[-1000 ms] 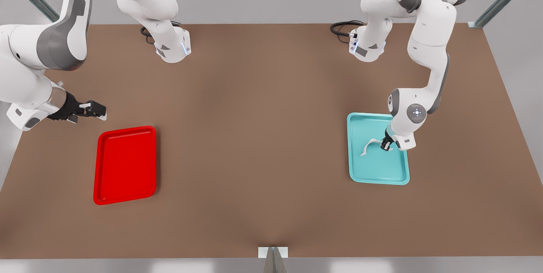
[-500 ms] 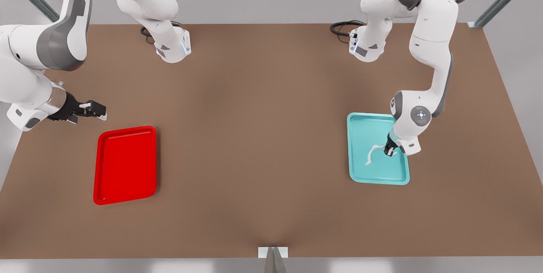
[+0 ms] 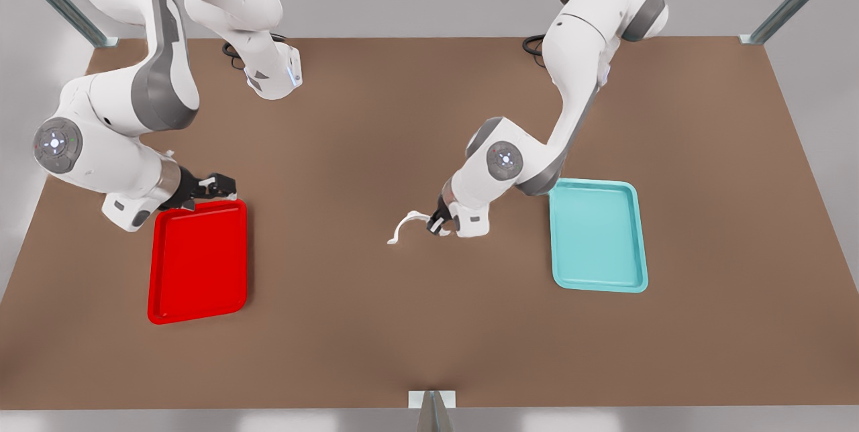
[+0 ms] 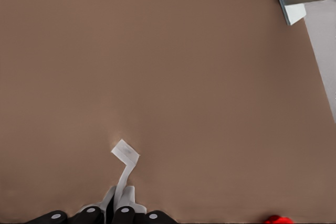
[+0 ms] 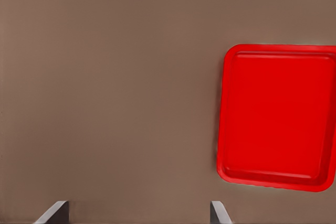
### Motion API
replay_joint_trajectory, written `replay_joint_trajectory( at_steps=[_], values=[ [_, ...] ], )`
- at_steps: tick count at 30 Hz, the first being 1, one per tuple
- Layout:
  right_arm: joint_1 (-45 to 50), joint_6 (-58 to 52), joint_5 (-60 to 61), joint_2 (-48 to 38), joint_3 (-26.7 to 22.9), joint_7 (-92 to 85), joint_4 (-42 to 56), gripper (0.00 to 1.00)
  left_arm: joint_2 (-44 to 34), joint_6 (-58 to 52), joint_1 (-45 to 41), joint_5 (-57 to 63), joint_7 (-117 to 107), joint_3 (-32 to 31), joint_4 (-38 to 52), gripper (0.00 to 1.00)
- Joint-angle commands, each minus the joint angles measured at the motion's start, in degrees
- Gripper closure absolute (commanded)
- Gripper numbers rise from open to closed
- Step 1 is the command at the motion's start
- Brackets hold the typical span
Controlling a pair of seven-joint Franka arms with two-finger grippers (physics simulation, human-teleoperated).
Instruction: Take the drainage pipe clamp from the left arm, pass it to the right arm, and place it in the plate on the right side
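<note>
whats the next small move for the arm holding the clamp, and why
Probably carry on toward the front view's left, to a meeting point mid-table. The left claw is shut on the drainage pipe clamp, already clear of the teal tray. The right claw is open by the far edge of the red plate, with a wide stretch of table between the two.

Glossy red plate (image 3: 198,264), matt brown table (image 3: 376,325)
</note>
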Motion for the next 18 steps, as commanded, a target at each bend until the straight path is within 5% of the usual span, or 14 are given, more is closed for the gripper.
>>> replay_joint_trajectory(
  at_steps=[1, 4, 18],
  values=[
    [5.8, 5.4, 1.1, 0.8, 0.2, 29.1, 0.5, 0.0, 0.3, 3.6, -2.8, -1.5, -29.0, -0.6, 0.6, 0.79],
    [13.2, 11.3, -3.2, 3.9, 0.2, 42.7, 0.4, 0.0, 1.9, 5.8, -6.5, -1.3, -21.7, -0.5, 0.6, 0.79],
    [19.9, 13.7, -5.9, 9.0, 2.0, 64.8, -4.7, 0.0, 3.8, 6.9, -8.0, -1.5, -23.0, -0.5, 1.3, 0.79]
  ],
)
